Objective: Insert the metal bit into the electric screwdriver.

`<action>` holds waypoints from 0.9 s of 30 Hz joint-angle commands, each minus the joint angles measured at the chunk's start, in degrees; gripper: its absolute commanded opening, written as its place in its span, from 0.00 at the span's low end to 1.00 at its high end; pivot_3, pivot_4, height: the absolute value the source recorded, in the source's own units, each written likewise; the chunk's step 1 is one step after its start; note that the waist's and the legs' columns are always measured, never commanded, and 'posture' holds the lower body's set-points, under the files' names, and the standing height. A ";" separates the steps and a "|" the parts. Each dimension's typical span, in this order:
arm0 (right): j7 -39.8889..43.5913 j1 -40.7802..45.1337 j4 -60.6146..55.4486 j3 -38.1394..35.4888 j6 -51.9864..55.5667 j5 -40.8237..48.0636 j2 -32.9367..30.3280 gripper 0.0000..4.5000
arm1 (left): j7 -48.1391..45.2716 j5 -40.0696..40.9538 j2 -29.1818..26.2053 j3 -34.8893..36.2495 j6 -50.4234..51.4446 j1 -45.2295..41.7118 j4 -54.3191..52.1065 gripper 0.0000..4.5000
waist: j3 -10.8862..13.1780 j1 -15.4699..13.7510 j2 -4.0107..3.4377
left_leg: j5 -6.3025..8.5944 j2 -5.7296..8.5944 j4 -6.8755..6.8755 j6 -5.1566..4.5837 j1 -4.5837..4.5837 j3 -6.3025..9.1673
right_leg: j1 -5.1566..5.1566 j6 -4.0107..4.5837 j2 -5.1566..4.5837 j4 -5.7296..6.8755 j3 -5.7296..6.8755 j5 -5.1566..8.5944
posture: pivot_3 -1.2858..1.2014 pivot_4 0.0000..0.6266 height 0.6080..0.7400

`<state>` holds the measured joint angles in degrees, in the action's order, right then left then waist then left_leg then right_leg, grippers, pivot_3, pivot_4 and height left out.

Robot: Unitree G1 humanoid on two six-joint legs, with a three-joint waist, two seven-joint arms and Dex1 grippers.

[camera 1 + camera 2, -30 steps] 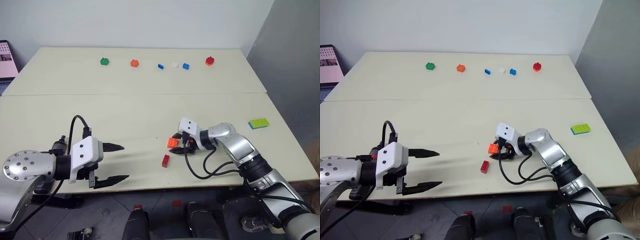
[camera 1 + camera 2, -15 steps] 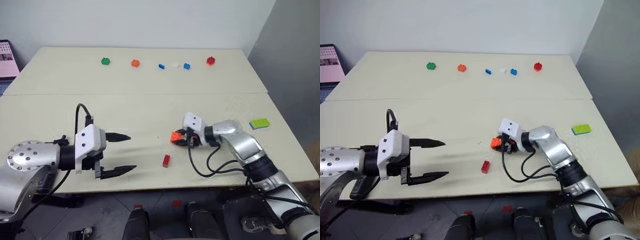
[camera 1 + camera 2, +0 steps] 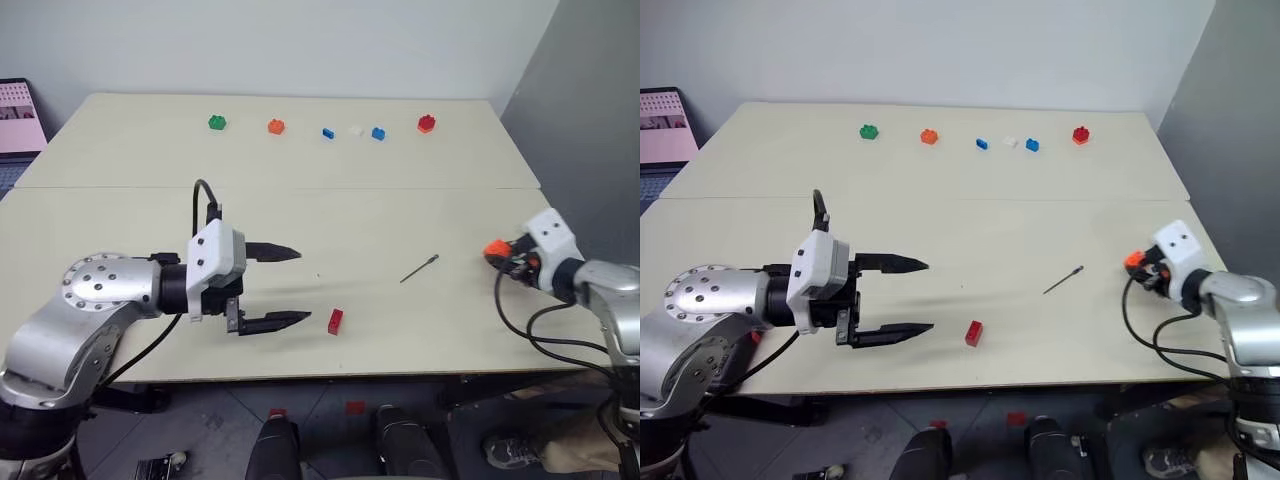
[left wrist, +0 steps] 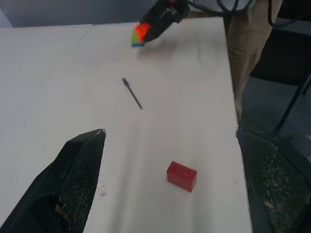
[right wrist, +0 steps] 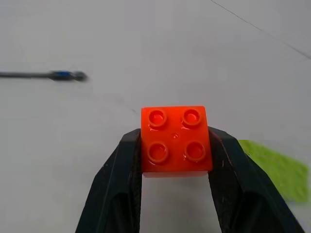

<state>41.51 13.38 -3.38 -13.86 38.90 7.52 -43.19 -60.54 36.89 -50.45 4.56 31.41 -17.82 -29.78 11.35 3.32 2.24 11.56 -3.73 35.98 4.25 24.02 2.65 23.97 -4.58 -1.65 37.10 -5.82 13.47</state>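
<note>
Clearing step, I judge: right tool [image 5: 175,145] clamps an orange brick [image 5: 176,140] at the tabletop's [image 3: 300,220] right edge; left tool [image 3: 290,286] gapes wide, empty; metal bit [image 3: 419,269] lies bare mid-tabletop (screwdriver unsighted); next, drop brick, fetch bit.

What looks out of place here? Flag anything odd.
The right gripper is shut on an orange brick, not a task item. The metal bit lies loose on the table, and I can't spot an electric screwdriver.
</note>
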 commanded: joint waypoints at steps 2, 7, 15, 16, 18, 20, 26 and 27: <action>-3.14 -2.91 -1.85 -4.05 2.10 1.19 -0.38 0.32 | 1.34 1.63 2.17 -0.73 0.95 -2.81 -0.13 1.00 | 0.00 0.51 -0.01 | 0.00 0.00 0.01 0.00 -0.03 -0.02 | 0.00 -0.03 0.00 0.02 -0.05 -0.02 | 0.52 0.24 1.00; -6.04 -2.66 0.47 -5.07 3.37 2.08 1.00 0.32 | 1.22 2.03 3.60 -1.96 1.42 -4.62 -0.02 1.00 | 0.00 0.69 -0.01 | -0.01 0.01 0.09 -0.01 -0.16 0.00 | -0.18 -0.13 0.02 0.01 -0.07 -0.09 | 0.52 0.24 1.00; -6.35 -3.33 1.35 -4.90 4.74 3.97 0.56 0.66 | 1.08 1.81 4.27 -2.29 1.35 -4.50 -0.34 1.00 | 0.00 0.67 -0.01 | -0.01 0.02 0.09 -0.01 -0.17 0.03 | -0.26 -0.13 0.02 -0.06 -0.07 -0.09 | 0.52 0.24 1.00; -6.45 -3.32 1.21 -5.32 4.94 4.27 0.60 0.72 | 0.99 1.74 4.23 -2.26 1.26 -4.33 -0.33 1.00 | 0.00 0.67 -0.01 | -0.01 0.02 0.09 -0.01 -0.17 0.04 | -0.26 -0.13 0.02 -0.07 -0.07 -0.08 | 0.52 0.24 1.00; -6.38 -3.34 0.83 -5.93 5.28 4.90 0.51 0.84 | 0.86 1.63 4.15 -2.25 1.13 -4.12 -0.28 1.00 | 0.00 0.66 -0.01 | -0.01 0.02 0.09 -0.01 -0.17 0.04 | -0.26 -0.13 0.02 -0.07 -0.07 -0.08 | 0.52 0.24 1.00; -6.25 -3.41 0.36 -6.36 5.58 5.56 0.09 0.93 | 0.77 1.52 4.08 -2.26 1.05 -4.06 -0.20 1.00 | 0.00 0.64 -0.01 | -0.01 0.02 0.09 -0.01 -0.17 0.04 | -0.26 -0.13 0.02 -0.06 -0.07 -0.08 | 0.52 0.24 1.00; -3.65 -5.09 -3.73 -8.21 4.59 7.58 -3.02 0.99 | 0.18 0.86 3.30 -1.80 0.72 -3.33 0.30 1.00 | 0.00 0.58 -0.01 | -0.01 0.02 0.09 -0.01 -0.17 0.04 | -0.27 -0.13 0.02 -0.07 -0.07 -0.08 | 0.52 0.24 1.00; -3.32 -5.43 -4.61 -8.42 4.32 7.78 -3.79 0.99 | 0.02 0.71 2.91 -1.53 0.71 -3.03 0.36 1.00 | 0.00 0.57 -0.01 | -0.01 0.02 0.08 -0.01 -0.17 0.05 | -0.27 -0.13 0.02 -0.07 -0.07 -0.08 | 0.52 0.24 1.00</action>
<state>37.40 8.01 -4.74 -19.62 44.25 14.72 -45.01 -59.97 37.75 -46.66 1.94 33.02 -21.07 -28.87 11.35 3.89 2.23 11.56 -3.71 36.06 4.24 23.84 2.69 23.71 -4.71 -1.63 37.02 -5.89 13.39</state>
